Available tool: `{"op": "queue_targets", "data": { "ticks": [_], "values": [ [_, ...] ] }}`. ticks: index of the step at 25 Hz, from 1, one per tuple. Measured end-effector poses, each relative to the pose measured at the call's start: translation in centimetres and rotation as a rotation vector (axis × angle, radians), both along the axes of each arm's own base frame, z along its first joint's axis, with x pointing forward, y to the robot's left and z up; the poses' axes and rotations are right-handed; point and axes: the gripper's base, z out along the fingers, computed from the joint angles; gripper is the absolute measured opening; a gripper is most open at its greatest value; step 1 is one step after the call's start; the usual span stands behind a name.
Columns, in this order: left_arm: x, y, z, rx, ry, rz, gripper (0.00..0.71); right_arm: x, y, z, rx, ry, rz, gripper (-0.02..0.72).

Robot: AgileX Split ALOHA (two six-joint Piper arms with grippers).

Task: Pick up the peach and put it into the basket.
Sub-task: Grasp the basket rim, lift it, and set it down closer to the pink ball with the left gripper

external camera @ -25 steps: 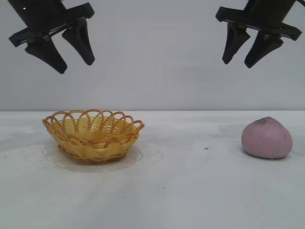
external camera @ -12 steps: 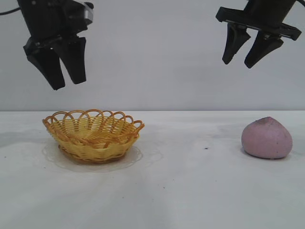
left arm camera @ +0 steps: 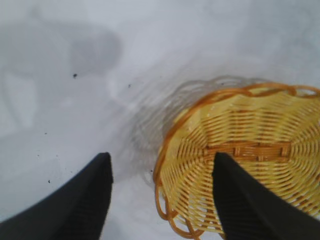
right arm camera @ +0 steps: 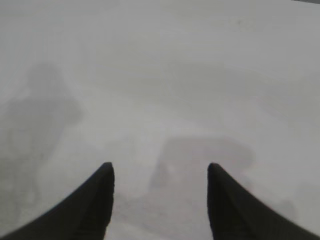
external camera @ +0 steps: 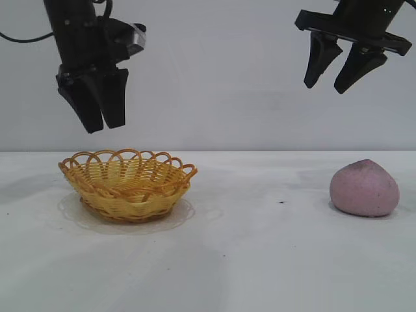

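The peach [external camera: 364, 188] is a pink-mauve lump that sits on the white table at the far right. The basket [external camera: 127, 184], yellow weave with an orange looped rim, stands empty at the left; it also shows in the left wrist view [left arm camera: 250, 155]. My left gripper [external camera: 104, 127] hangs open and empty just above the basket's left rim; in its wrist view [left arm camera: 162, 157] the jaws straddle the rim. My right gripper [external camera: 324, 88] is open and empty, high above the table, up and to the left of the peach. Its wrist view [right arm camera: 160, 167] shows only blurred table, with no clear peach.
The white table [external camera: 260, 247] runs to a plain grey back wall. A small dark speck [external camera: 281, 202] lies between basket and peach. Nothing else stands on the table.
My left gripper has come down, turning its fingers to point down over the basket's left rim. The right gripper, basket and peach have not moved.
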Motion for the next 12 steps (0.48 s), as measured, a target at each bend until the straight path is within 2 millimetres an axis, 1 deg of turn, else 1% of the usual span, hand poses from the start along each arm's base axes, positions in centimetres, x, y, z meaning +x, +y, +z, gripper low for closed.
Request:
{"op": "queue_targets", "data": {
  "ticks": [2, 5, 12],
  "values": [
    [-0.27, -0.75, -0.06, 0.035, -0.008, -0.023, 0.38, 0.0, 0.0, 0.0, 0.0, 0.0, 0.0, 0.358],
    [-0.47, -1.29, -0.1, 0.064, -0.011, -0.011, 0.38, 0.0, 0.0, 0.0, 0.0, 0.0, 0.0, 0.358],
    [-0.43, -1.16, -0.12, 0.081, -0.012, 0.007, 0.38, -0.01, 0.0, -0.01, -0.002, 0.0, 0.003, 0.358]
  ]
}}
